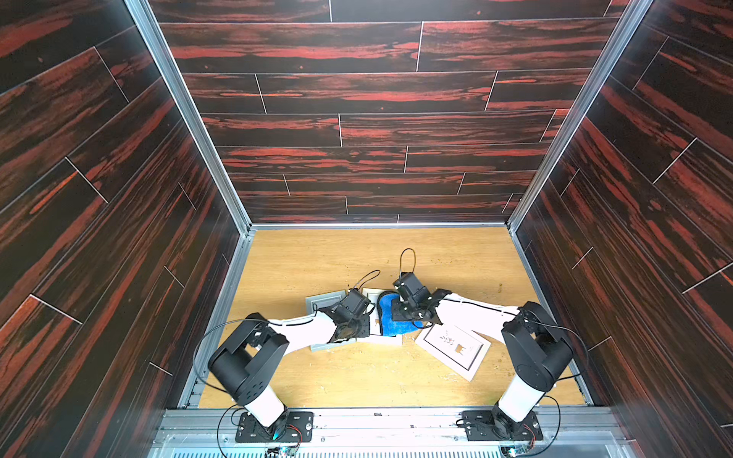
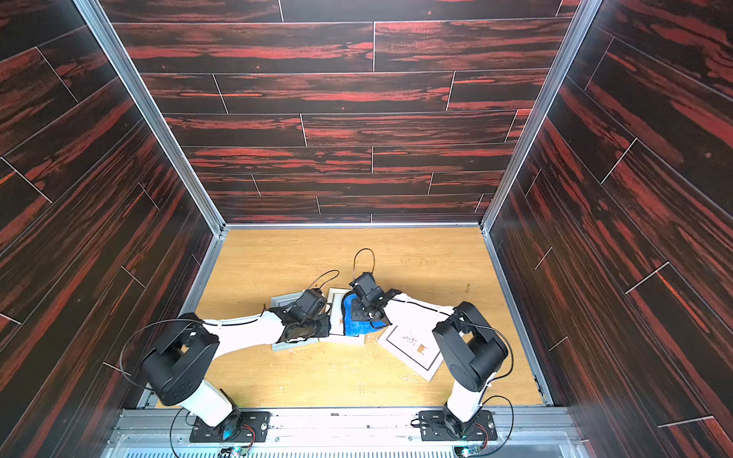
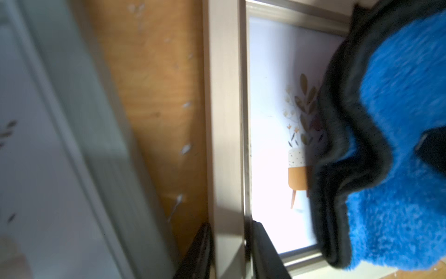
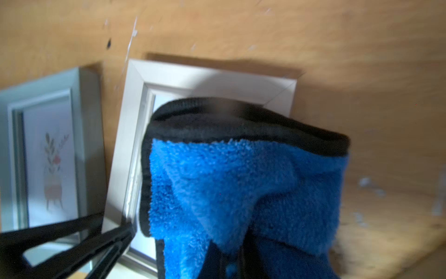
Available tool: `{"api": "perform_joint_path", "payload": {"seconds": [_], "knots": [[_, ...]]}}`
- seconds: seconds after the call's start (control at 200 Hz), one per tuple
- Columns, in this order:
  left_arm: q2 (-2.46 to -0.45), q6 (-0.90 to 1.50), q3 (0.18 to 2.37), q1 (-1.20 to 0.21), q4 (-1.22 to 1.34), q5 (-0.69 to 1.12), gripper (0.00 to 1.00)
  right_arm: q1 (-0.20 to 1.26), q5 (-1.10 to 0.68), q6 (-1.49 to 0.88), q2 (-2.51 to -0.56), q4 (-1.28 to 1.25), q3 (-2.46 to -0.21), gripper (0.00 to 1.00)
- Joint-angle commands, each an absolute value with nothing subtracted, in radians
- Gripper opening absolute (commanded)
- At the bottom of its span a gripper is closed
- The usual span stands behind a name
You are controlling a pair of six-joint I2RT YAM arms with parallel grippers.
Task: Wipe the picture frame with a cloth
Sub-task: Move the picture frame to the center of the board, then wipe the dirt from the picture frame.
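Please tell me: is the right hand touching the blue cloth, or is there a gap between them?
Touching. The right wrist view shows the blue cloth bunched up and pinched inside the shut right hand.

I get both top views sharp, evenly lit, bowed at the edges. Wrist views are blurred; glare whitens the picture frame (image 3: pixel 270 188) beside the left tool (image 3: pixel 229 238).

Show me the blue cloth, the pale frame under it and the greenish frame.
blue cloth (image 4: pixel 217 181): right wrist view, on its fluffy blue face.
pale frame (image 4: pixel 205 77): right wrist view, on a bare rail past the cloth's trim.
greenish frame (image 4: pixel 89 135): right wrist view, on the rail nearest the pale frame.
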State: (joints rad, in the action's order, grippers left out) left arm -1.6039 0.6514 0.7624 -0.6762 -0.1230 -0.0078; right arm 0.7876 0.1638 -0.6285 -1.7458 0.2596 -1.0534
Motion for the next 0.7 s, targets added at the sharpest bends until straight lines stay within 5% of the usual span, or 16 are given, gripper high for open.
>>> {"api": "perform_joint_path", "payload": {"seconds": [0.0,0.526,0.691], "knots": [[-1.570,0.699,0.679,-0.673,-0.187,-0.050,0.20,0.833,0.110,-0.655,-1.760,0.265,-1.033,0.00],[-1.677,0.714,0.738,-0.675,-0.060,0.025,0.16,0.693,0.220,-0.591,-1.972,0.305,-1.260,0.00],[-1.676,0.731,0.727,-0.672,-0.051,-0.012,0.16,0.774,0.234,-0.626,-1.850,0.343,-1.097,0.00]]}}
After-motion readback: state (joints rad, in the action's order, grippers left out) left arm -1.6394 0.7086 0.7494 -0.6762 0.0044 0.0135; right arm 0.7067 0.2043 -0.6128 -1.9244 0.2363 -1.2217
